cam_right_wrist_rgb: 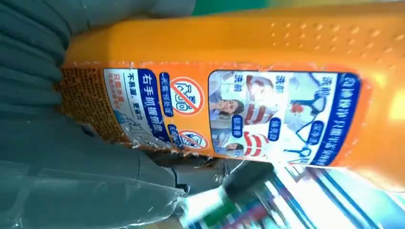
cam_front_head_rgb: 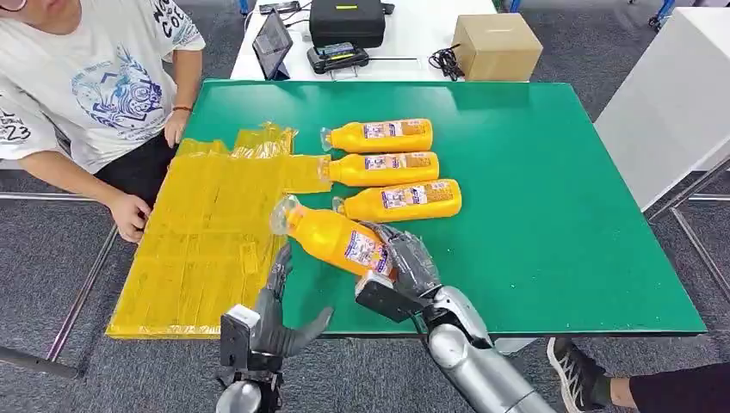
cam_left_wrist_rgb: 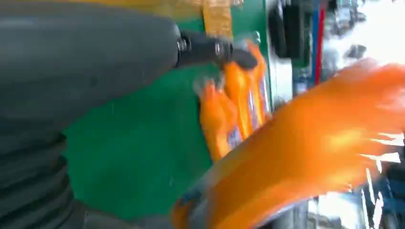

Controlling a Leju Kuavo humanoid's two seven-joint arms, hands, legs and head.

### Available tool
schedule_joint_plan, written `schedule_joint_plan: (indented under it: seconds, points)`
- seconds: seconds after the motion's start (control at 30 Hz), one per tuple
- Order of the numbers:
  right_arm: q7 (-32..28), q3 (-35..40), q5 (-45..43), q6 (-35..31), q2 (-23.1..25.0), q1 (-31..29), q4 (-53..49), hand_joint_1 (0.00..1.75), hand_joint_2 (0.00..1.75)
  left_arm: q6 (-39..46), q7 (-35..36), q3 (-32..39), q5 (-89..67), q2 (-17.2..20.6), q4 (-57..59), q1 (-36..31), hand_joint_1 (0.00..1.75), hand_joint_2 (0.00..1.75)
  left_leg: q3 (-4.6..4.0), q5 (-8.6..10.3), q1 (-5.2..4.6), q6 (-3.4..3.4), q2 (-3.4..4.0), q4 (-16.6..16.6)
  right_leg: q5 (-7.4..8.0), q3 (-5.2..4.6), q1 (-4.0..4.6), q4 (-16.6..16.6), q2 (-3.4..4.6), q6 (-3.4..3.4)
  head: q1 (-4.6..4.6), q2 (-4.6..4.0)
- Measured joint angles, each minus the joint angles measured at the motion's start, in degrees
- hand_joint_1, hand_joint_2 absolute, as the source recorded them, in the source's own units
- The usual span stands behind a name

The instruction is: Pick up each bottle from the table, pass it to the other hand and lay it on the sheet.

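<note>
Gripping a tilted orange bottle (cam_front_head_rgb: 331, 240) by its base, the right hand (cam_front_head_rgb: 405, 262) holds it near the left hand (cam_front_head_rgb: 277, 320), whose fingers are spread and empty, beside the sheet (cam_front_head_rgb: 207, 232).

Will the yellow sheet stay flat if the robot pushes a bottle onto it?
Probably not. The yellow sheet looks thin and floppy, already crinkled at its far edge, so it would likely bunch or slide. It seems light too. A round bottle might also roll on it.

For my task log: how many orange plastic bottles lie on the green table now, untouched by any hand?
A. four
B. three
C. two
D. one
B: three orange plastic bottles lie side by side on the green table; the right hand holds a fourth bottle.
</note>
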Motion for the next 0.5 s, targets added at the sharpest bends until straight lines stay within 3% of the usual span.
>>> schedule_joint_plan:
  seconds: [0.23, 0.5]
  points:
    - [-8.2, -11.4, -3.3, -5.2, 6.1, 7.0, -10.9, 1.75, 1.75, 0.5, -0.1, -0.7, 0.3, 0.0, -0.5, 0.2, 0.0, 1.75, 0.02, 0.01, -0.14, 0.02, -0.11, 0.0, 0.01, 0.05, -0.14, 0.0, -0.05, 0.02, 0.07, 0.0]
    - [-10.1, -14.4, -5.1, -6.3, 7.9, 9.6, -13.9, 1.75, 1.75, -0.8, 0.2, -1.2, 1.3, 0.1, -1.0, 0.2, 0.0, 1.75, 0.02, 0.01, -0.15, 0.02, -0.12, 0.0, 0.01, 0.05, -0.15, 0.0, -0.05, 0.02, 0.06, 0.0]
